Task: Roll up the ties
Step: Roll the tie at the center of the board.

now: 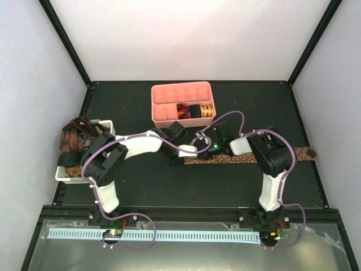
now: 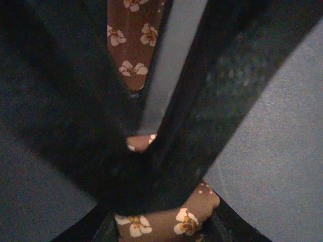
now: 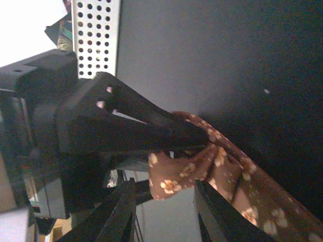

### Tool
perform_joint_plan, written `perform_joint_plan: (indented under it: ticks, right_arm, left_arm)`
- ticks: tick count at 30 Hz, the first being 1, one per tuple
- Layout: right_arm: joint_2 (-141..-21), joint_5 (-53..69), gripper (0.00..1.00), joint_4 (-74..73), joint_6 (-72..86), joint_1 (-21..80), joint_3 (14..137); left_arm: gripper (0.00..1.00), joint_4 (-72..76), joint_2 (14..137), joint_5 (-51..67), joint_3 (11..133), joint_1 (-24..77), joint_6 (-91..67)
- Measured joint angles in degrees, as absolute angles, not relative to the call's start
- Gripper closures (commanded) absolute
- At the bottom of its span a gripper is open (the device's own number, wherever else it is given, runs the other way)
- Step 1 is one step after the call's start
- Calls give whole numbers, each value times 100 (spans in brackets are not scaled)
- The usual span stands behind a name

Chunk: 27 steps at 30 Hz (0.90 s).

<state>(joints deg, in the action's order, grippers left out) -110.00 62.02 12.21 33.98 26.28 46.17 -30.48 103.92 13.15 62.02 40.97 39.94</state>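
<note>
A brown tie (image 1: 265, 157) with small pale flowers lies flat across the black table, running right to its tip (image 1: 309, 153). Both grippers meet at its left end. My left gripper (image 1: 194, 150) is shut on the bunched, partly rolled end (image 2: 166, 222), which fills the gap between its fingers in the left wrist view. The right gripper (image 1: 212, 148) is open. Its two fingers (image 3: 126, 212) stand apart under the folded lump of the tie (image 3: 176, 174), and pale light shows between them. In the right wrist view the left gripper's dark fingers (image 3: 146, 133) reach onto that lump from the left.
A pink compartmented tray (image 1: 169, 93) stands behind the grippers with rolled ties (image 1: 194, 110) in its right-hand cells. A white slotted basket (image 1: 65, 172) at the left edge holds a heap of ties (image 1: 73, 138). Black frame posts stand at the table's back corners.
</note>
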Motion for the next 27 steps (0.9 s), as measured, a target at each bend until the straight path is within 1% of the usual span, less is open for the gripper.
perform_joint_plan:
  ticks: [4, 14, 19, 22, 24, 26, 27]
  right_arm:
    - [-11089, 6215, 65, 1647, 3726, 2685, 4617]
    - [-11428, 6141, 67, 2132, 4154, 2904, 4615]
    - [-11445, 6117, 80, 2451, 4333, 2926, 4547]
    - [-11445, 6106, 96, 2558, 4403, 2928, 4517]
    - [-11448, 6090, 98, 2532, 4368, 2923, 4517]
    - [-11452, 6045, 98, 2405, 4298, 2919, 4517]
    - [-11452, 6034, 98, 2351, 4241, 2919, 4519]
  left_arm:
    - [67, -3083, 10416, 1313, 6219, 4097, 3994]
    - [67, -3262, 10508, 1321, 6381, 4095, 3981]
    - [67, -3306, 10512, 1323, 6412, 4093, 3964]
    - [66, -3328, 10514, 1326, 6431, 4093, 3959]
    - [58, -3345, 10514, 1343, 6440, 4084, 3951]
    - [40, -3321, 10514, 1372, 6440, 4077, 3927]
    - [32, -3323, 10514, 1391, 6442, 4066, 3909]
